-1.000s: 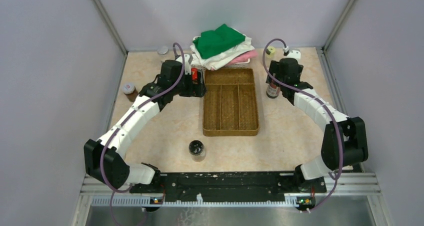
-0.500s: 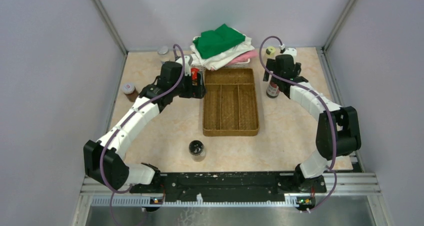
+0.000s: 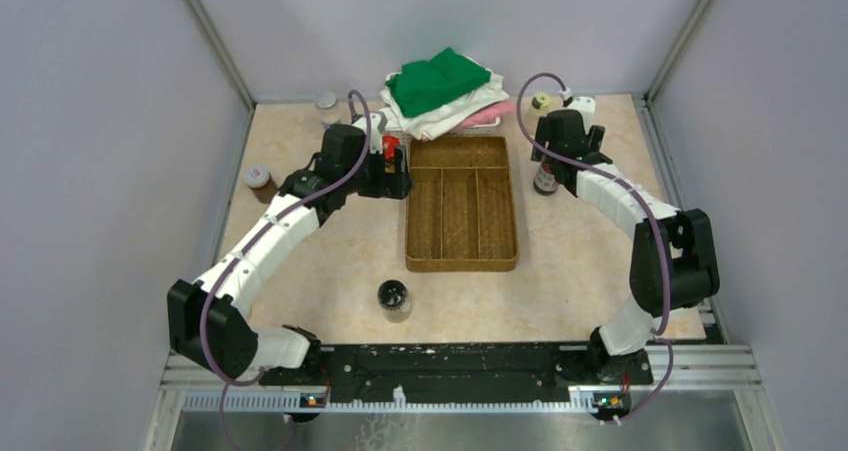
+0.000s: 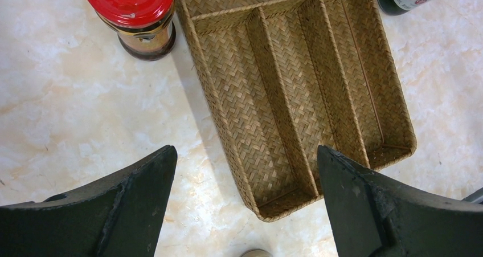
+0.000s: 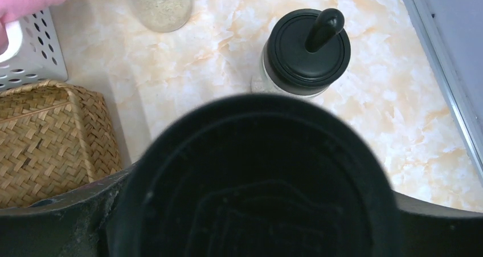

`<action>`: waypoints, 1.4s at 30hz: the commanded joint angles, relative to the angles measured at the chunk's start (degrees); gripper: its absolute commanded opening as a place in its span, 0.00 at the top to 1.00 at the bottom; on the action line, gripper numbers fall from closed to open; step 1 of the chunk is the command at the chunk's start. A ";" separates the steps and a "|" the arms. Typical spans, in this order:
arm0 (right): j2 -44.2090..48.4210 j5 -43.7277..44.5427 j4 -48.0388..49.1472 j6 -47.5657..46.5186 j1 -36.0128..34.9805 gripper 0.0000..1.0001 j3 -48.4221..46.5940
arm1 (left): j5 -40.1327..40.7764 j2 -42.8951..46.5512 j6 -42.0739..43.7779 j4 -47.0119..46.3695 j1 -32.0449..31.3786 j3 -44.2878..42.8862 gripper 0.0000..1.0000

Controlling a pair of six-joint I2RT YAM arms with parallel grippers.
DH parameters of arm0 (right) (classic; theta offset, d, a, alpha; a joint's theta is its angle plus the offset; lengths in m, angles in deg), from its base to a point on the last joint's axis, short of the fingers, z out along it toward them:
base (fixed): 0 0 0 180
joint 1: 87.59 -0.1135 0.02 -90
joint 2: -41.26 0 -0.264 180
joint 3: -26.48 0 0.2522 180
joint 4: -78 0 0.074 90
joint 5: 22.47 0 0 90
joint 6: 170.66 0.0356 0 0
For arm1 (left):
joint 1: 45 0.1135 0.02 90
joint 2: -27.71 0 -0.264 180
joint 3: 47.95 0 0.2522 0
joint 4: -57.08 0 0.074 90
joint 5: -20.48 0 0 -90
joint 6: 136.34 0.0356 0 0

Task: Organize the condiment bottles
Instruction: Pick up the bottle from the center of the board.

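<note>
A red-lidded jar [image 3: 389, 148] [image 4: 128, 15] stands at the brown tray's [image 3: 413, 233] far left corner. My left gripper [image 3: 396, 176] [image 4: 246, 151] hovers open just short of it, above the tray's left wall [image 4: 219, 106], holding nothing. A tall black-capped, red-labelled bottle [image 3: 545, 178] stands right of the tray. My right gripper [image 3: 556, 149] [image 5: 256, 211] is over it; the black cap [image 5: 256, 177] fills the space between wide-apart fingers [image 5: 62, 217], and any contact is hidden. More condiment bottles: a black-lidded jar [image 3: 393, 298], a brownish-lidded one [image 3: 258, 178], a grey-lidded one [image 3: 327, 104], a yellowish-lidded one [image 3: 541, 101].
Green and white cloths [image 3: 440, 86] are piled on a white basket [image 5: 25, 46] behind the tray. A black-lidded knobbed jar [image 5: 306, 49] and a clear jar of grains [image 5: 159, 3] stand beyond the right gripper. The metal frame rail [image 5: 444, 69] runs along the right.
The right gripper has shifted a little left and back over the tall bottle, and its elbow has swung inward. The bottle has not moved. The left arm has barely moved.
</note>
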 commanded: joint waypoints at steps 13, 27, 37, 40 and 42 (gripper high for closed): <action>-7.31 7.37 4.71 0.19 -5.44 0.15 -4.85 | 0.54 5.55 2.55 -0.83 0.93 2.67 0.01; -6.40 12.53 7.21 0.24 -6.63 0.23 0.47 | -0.60 5.41 3.51 -1.58 1.52 3.93 0.01; -5.94 11.28 8.86 0.97 -6.57 0.63 3.40 | -0.77 5.57 3.60 -1.32 1.70 4.21 0.01; -4.98 10.48 9.45 0.12 -6.58 0.81 3.45 | -0.76 5.73 3.57 -1.36 1.70 4.37 0.01; -3.86 9.92 10.00 -0.95 -6.60 0.90 3.47 | -0.77 5.88 3.42 -1.32 1.70 4.57 0.01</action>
